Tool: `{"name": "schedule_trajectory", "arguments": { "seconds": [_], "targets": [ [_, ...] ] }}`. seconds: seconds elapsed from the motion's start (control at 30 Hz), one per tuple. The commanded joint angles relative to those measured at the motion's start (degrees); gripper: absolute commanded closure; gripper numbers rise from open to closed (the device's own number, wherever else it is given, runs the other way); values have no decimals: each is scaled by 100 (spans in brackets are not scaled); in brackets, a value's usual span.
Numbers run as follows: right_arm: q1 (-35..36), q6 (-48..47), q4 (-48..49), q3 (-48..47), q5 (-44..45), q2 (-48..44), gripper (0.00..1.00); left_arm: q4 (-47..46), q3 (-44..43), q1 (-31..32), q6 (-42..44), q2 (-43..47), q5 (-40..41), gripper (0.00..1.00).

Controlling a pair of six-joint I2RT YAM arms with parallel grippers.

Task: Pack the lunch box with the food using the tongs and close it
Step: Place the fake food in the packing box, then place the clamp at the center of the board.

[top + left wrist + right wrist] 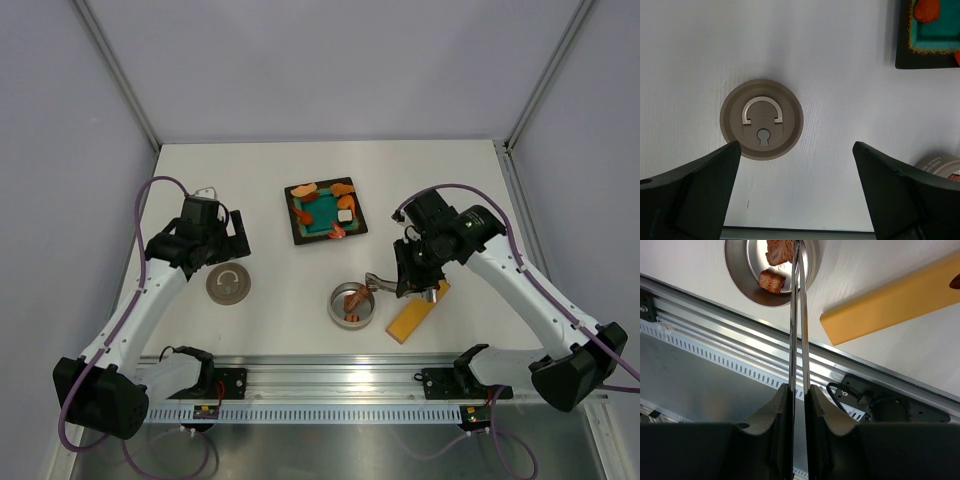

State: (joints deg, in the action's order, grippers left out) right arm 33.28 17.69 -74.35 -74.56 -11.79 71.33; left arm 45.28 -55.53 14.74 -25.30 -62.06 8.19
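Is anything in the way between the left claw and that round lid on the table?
Nothing visible. The left gripper is open and faces the lid, which lies alone on bare table. The black plate sits off to one side, well apart.

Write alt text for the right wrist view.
The right tool is shut on the tongs, whose pressed-together arms reach a brown food piece at the round metal lunch box, beside a second piece. A yellow-orange bar lies at the frame's right.
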Motion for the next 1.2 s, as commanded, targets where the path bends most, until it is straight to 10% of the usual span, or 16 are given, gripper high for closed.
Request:
{"name": "schedule_trajectory", "arguments": {
  "seconds": [0.0, 0.33, 0.6, 0.9, 1.17],
  "targets": [
    [117, -91, 140, 82, -280, 30, 91, -256, -143, 20, 51, -25, 60, 1],
    [223, -152, 35, -31, -158, -40, 94, -256, -151, 20, 51, -8, 34, 1],
    [206, 251, 411, -822, 1932, -67, 100, -282, -143, 20, 34, 1, -1, 1],
    [-505, 471, 1948, -850, 3559, 943, 99, -265, -11, 20, 78, 124, 17, 1],
    [-1436, 287, 5192, 179, 4396, 2146, 94, -177, -2, 20, 69, 203, -54, 1]
  ]
}}
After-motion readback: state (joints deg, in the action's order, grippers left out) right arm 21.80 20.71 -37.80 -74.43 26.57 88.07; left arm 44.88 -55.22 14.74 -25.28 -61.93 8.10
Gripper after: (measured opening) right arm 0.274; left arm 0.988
